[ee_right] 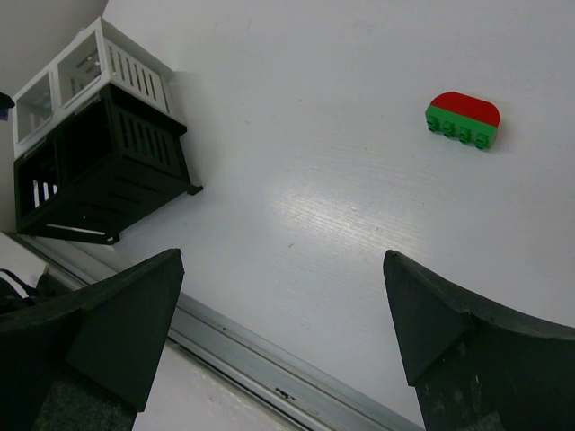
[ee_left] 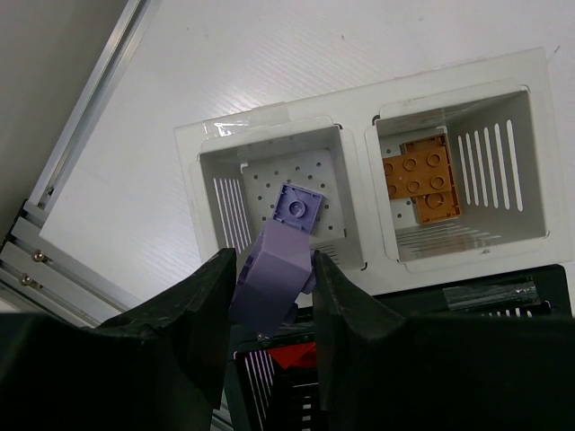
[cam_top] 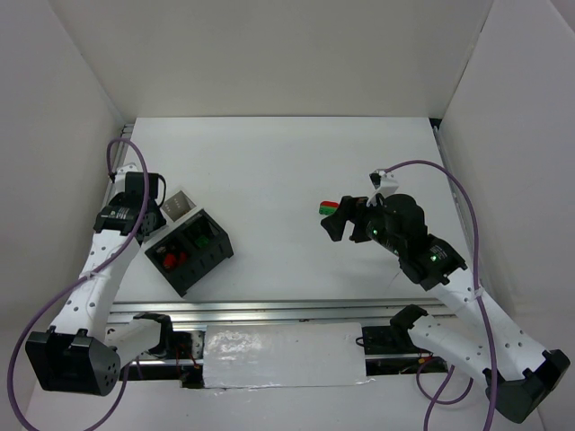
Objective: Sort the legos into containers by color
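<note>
The left pincer is closed on a lilac brick, one finger on each long side. In the left wrist view the brick is tilted. Its long axis runs from the lower middle of the frame up and a little to the right, and its upper end covers the near rim of a white compartment. Inside this compartment lies another lilac piece, just beyond the tip of the held brick. The neighbour compartment, on the right of the frame, holds orange bricks, so I judge the left one is the goal. The brick seems to be over the left compartment already, so no move forward is needed before the drop.

The right pincer stands wide open and holds nothing. A red and green brick lies on the table in the upper right of its view, well apart from the black box.
</note>
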`<state>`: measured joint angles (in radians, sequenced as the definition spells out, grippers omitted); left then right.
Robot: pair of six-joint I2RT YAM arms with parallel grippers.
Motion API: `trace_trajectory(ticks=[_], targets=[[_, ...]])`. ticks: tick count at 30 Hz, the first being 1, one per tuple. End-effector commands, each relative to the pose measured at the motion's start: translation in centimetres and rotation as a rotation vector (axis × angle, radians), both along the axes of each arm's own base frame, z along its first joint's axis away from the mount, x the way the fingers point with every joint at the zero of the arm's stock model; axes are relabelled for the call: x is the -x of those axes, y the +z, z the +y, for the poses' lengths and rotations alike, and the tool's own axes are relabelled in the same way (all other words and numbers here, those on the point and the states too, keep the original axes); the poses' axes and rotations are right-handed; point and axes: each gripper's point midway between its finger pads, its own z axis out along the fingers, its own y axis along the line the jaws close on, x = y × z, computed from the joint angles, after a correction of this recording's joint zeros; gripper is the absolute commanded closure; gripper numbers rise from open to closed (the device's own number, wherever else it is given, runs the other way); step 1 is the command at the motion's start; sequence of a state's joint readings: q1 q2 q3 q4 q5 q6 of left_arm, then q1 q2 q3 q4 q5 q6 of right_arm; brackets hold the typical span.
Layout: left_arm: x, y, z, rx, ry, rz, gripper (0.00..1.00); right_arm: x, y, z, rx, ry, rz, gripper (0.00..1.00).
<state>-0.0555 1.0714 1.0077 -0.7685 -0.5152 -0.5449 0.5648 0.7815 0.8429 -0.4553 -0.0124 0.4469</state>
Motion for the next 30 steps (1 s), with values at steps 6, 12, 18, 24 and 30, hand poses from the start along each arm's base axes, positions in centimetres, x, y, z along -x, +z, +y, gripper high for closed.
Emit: trace_trajectory(ticks=[6, 12, 18, 24, 30], targets=[[-0.5, 0.2, 0.2, -0.009, -0.024, -0.02, 0.8, -0.1, 0.9, 0.5, -0.016, 0.026, -0.05, 0.0], [-0.8, -0.2, 0.7, 0.006, -0.008, -0.007, 0.67, -0.3, 0.5, 0.6, -0.01, 0.03, -0.037, 0.0], [-0.7, -0.3, 0.5, 0.024, -0.01, -0.01, 0.1, -0.4, 0.0, 0.8, 0.002, 0.038, -0.02, 0.0], [-0.7, 0.4, 0.8, 0.035, -0.008, -0.041, 0.01, -2.6, -1.6, -0.8, 0.075, -0.111, 0.03, 0.0], [-0.8, 2.0, -0.6, 0.08, -0.094, -0.147, 0.01, -7.6, -6.3, -1.8, 0.25, -0.333, 0.194, 0.0]])
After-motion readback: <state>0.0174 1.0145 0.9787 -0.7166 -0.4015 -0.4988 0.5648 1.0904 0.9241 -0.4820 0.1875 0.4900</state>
